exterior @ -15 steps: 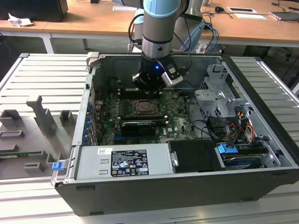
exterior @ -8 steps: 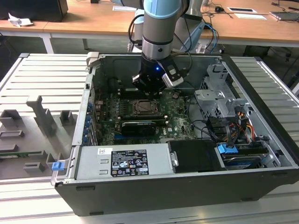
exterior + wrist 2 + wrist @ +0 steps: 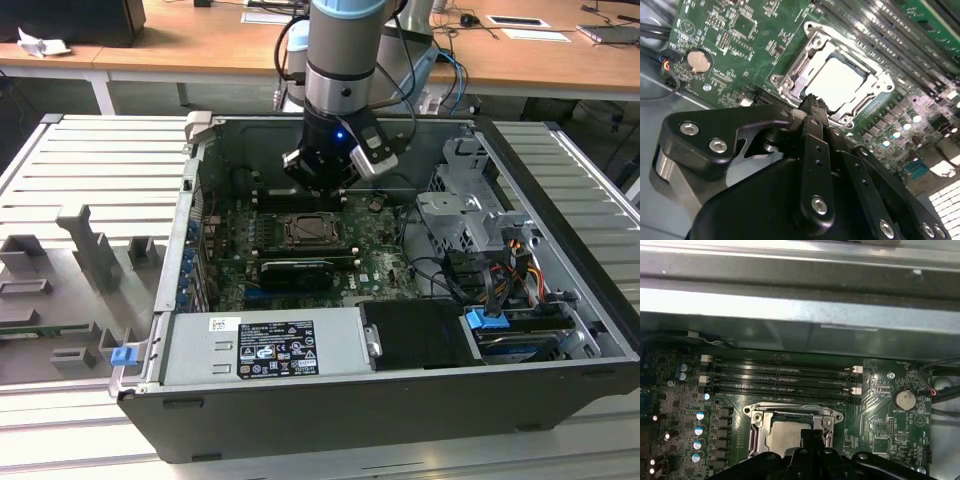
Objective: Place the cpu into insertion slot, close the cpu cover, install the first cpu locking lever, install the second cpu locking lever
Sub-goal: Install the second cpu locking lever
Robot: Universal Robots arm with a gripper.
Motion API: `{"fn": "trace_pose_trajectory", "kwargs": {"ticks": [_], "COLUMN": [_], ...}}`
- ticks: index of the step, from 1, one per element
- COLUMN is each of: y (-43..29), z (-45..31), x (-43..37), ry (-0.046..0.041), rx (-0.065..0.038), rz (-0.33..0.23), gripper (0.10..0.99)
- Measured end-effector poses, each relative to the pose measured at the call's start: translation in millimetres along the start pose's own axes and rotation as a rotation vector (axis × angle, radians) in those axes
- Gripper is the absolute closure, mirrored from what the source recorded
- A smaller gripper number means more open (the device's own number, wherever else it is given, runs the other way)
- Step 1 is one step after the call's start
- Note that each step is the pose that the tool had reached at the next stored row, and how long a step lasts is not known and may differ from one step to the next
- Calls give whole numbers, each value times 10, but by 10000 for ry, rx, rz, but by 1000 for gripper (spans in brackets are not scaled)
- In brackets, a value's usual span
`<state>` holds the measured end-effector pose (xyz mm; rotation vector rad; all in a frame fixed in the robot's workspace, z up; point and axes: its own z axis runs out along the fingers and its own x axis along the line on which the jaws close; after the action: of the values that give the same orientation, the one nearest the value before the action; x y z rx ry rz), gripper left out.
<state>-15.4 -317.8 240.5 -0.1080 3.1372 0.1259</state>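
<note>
The cpu (image 3: 842, 82) lies silvery-grey in the insertion slot (image 3: 313, 232) on the green motherboard. The cpu cover (image 3: 790, 75), a metal frame, lies flat around it, and the chip shows through its window. In the first wrist view the cpu (image 3: 782, 437) and the cpu cover (image 3: 756, 416) sit just past my fingertips. My gripper (image 3: 812, 102) hangs a little above the socket's edge, its black fingers pressed together with nothing between them. In the exterior view the gripper (image 3: 322, 188) is inside the open case, above the slot. I cannot make out the locking levers' positions.
Long memory slots (image 3: 785, 377) run beside the socket. A coin battery (image 3: 904, 399) sits on the board. A long black card (image 3: 297, 270), a power supply (image 3: 265, 345), a drive cage (image 3: 470, 215) and cables (image 3: 500, 275) crowd the case. Grey fixtures (image 3: 80, 260) stand at the exterior view's left.
</note>
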Motion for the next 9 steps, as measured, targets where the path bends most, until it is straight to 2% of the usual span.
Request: {"fn": "trace_pose_trajectory", "kwargs": {"ticks": [4,9], "y": [-147,-165], "z": [-13,-64], "x": [12,16], "ry": [-1,0], "rx": [-1,0], "rz": [-1,0], "gripper": [980,980]}}
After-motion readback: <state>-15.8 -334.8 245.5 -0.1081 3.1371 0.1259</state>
